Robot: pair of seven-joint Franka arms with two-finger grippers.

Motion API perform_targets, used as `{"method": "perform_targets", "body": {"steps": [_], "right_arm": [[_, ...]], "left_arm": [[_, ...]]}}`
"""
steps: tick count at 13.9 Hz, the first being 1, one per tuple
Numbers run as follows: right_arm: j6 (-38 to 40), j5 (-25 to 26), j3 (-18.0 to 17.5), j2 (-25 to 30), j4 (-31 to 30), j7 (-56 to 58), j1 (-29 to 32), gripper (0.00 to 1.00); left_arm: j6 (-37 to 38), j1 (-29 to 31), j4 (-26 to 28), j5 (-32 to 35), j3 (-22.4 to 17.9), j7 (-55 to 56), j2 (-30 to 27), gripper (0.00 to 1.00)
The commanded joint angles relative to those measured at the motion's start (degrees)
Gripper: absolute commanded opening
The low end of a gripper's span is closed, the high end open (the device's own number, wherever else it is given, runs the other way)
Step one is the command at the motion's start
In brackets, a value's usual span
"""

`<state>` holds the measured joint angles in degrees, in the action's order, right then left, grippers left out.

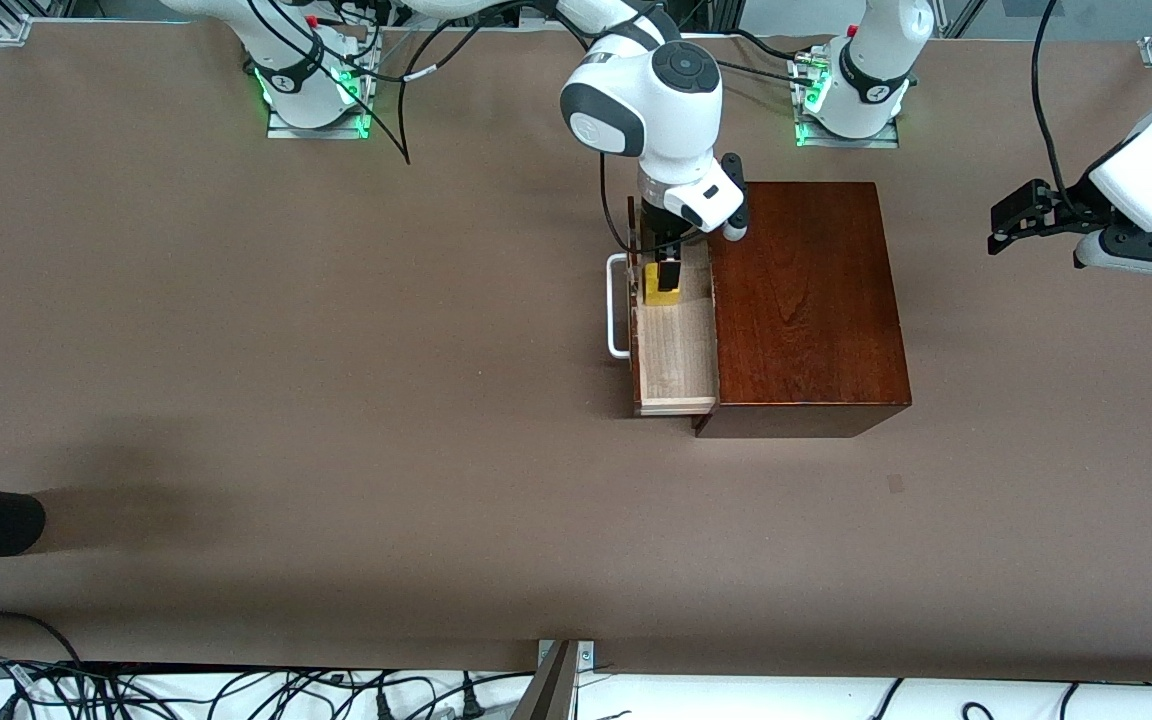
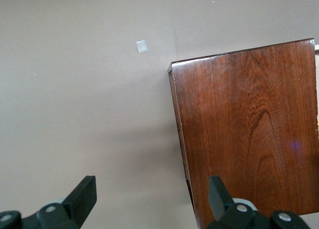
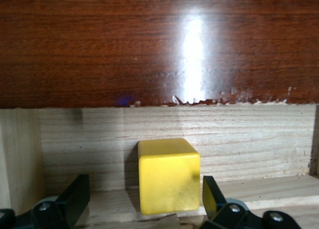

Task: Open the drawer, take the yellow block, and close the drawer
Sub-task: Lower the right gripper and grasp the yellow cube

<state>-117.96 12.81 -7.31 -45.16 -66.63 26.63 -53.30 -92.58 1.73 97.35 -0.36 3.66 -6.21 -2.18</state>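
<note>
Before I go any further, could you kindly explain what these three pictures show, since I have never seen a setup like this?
These are two white robot arms bolted to a brown table, each ending in a two-finger gripper. The large picture looks down from a high camera facing the arms; the two smaller ones come from cameras on each arm's wrist.

On the table stands a dark wooden box with its drawer pulled open, white handle outward. A small yellow block lies in the drawer.

The right gripper is lowered into the drawer, its fingers open on either side of the block, not yet closed on it. The left gripper waits open, in the air at its own end of the table, holding nothing; its camera looks down on the box top.
</note>
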Motion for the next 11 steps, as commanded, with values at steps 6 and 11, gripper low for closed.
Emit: {"method": "perform_targets", "body": {"steps": [6, 11], "right_arm": [[0.3, 0.9, 0.4, -3.4, 4.3, 0.8, 0.0, 1.0], [-0.3, 0.9, 0.4, -4.5, 4.3, 0.4, 0.0, 1.0]], "left_arm": [[0.7, 0.3, -0.6, 0.9, 0.5, 0.1, -0.1, 1.0], [0.7, 0.3, -0.6, 0.8, 0.5, 0.1, 0.0, 1.0]]}}
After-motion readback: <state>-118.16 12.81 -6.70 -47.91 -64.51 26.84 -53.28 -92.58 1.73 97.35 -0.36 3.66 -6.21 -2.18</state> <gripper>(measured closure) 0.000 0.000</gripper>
